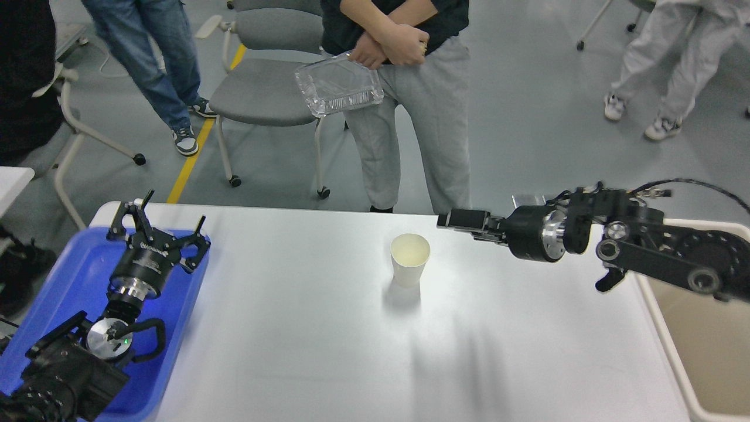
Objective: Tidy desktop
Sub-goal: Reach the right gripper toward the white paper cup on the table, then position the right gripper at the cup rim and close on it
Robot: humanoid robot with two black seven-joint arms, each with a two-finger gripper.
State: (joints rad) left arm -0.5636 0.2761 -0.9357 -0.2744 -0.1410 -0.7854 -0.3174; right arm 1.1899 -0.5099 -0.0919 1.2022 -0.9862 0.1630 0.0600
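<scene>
The white desktop (293, 340) fills the lower middle of the view. A white paper cup (409, 258) stands upright on it, right of centre near the far edge, and looks empty. My left gripper (159, 221) is open with its fingers spread, held above the blue tray (64, 281), well left of the cup. My right gripper (450, 220) points left above the desktop, a little right of and beyond the cup, and is not touching it. Its fingers show as one dark block, so I cannot tell them apart.
The blue tray hangs over the desktop's left edge. A beige bin (703, 357) stands at the right edge. Beyond the far edge a person stands holding a clear plastic container (338, 88). Grey chairs (263, 88) and other people are behind.
</scene>
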